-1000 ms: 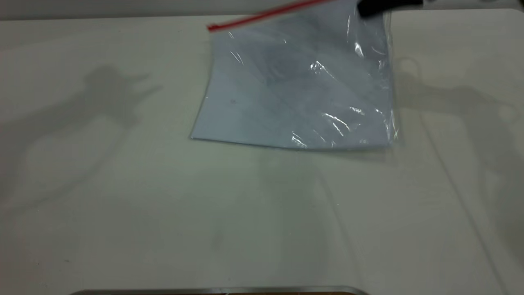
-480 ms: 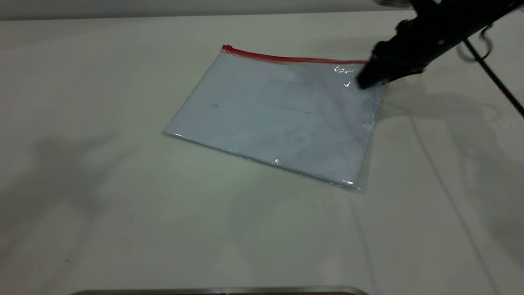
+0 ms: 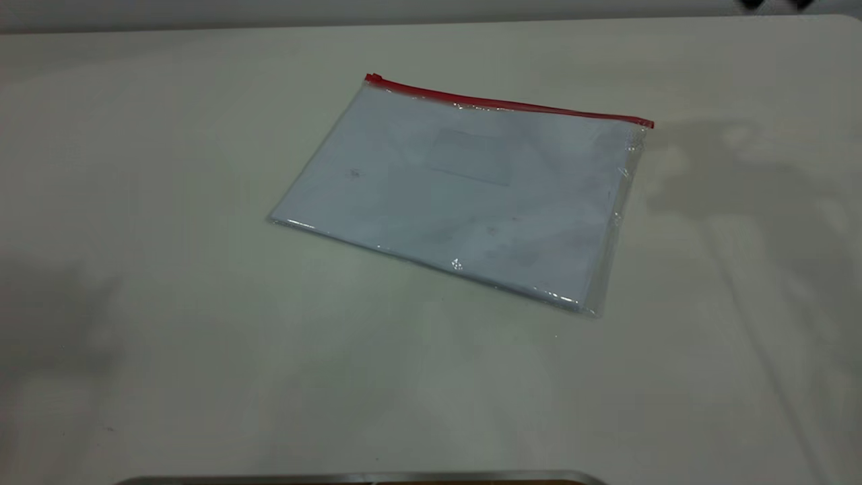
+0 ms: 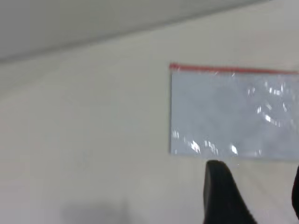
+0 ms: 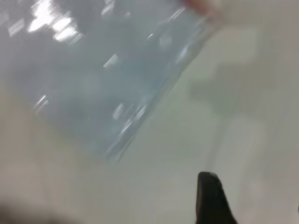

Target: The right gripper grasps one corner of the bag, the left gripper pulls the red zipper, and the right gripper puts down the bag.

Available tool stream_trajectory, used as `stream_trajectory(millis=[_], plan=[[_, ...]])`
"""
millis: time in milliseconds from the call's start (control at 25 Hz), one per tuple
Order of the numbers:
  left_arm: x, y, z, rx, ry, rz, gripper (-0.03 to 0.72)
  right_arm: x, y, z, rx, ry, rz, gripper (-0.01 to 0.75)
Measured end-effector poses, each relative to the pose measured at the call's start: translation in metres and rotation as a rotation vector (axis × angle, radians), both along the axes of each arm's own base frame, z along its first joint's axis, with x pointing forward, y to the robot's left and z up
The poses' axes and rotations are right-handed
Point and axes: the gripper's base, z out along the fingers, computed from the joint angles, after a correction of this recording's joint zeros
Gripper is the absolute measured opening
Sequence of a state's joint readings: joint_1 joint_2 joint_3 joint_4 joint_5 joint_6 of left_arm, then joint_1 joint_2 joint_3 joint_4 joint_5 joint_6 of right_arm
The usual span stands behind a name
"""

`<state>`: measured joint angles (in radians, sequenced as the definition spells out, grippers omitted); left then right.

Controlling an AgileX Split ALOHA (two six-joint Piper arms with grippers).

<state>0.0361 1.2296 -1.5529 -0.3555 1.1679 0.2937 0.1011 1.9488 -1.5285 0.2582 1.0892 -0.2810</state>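
The bag (image 3: pixel 465 188) lies flat on the white table, clear plastic with white paper inside. The red zipper (image 3: pixel 512 104) runs along its far edge, with a small thicker red bit at its left end (image 3: pixel 372 78). The corner of the bag (image 3: pixel 636 131) at the right end is free. The right gripper is off the bag; only a black bit shows at the exterior view's top right edge (image 3: pixel 774 4). In its wrist view the right gripper (image 5: pixel 252 200) is open and empty, above bare table beside the bag (image 5: pixel 107 79). The left gripper (image 4: pixel 254 196) is open and empty, short of the bag (image 4: pixel 233 116).
The white table (image 3: pixel 202 350) stretches bare around the bag on all sides. A metal edge (image 3: pixel 363 477) runs along the bottom of the exterior view. A grey wall strip lies beyond the table's far edge (image 3: pixel 269 10).
The right gripper lowered the lifted bag flat onto the table, let go of its corner and drew away to the top right, almost out of the exterior view.
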Motion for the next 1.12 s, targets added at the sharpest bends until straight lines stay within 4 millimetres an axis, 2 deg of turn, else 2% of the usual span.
stream_trajectory(millis=[120,280,440,600,720,840,960,1120], plan=[[-0.001,0.001,-0.033,-0.002,0.119,0.022,0.426,-0.026,0.027,0.037,0.035,0.008,0.089,0.477],[-0.014,0.002,-0.087,0.005,0.3,0.028,0.426,-0.056,0.062,0.07,0.06,-0.049,0.186,0.477],[-0.044,0.001,-0.135,0.008,0.448,0.027,0.426,-0.098,0.089,0.083,0.074,-0.042,0.241,0.477],[-0.083,0.001,-0.162,0.02,0.477,0.031,0.426,-0.149,0.099,0.086,0.065,-0.013,0.283,0.477],[-0.109,0.001,-0.168,0.026,0.398,0.044,0.426,-0.188,0.092,0.085,0.042,-0.006,0.294,0.477],[-0.137,0.0,-0.17,0.027,0.294,0.049,0.426,-0.222,0.075,0.083,0.031,-0.006,0.265,0.477],[-0.163,0.002,-0.177,0.048,0.237,0.07,0.426,-0.255,0.051,0.087,0.042,-0.05,0.195,0.477],[-0.188,0.009,-0.187,0.077,0.17,0.188,0.426,-0.291,0.018,0.097,0.042,-0.185,0.109,0.477]])
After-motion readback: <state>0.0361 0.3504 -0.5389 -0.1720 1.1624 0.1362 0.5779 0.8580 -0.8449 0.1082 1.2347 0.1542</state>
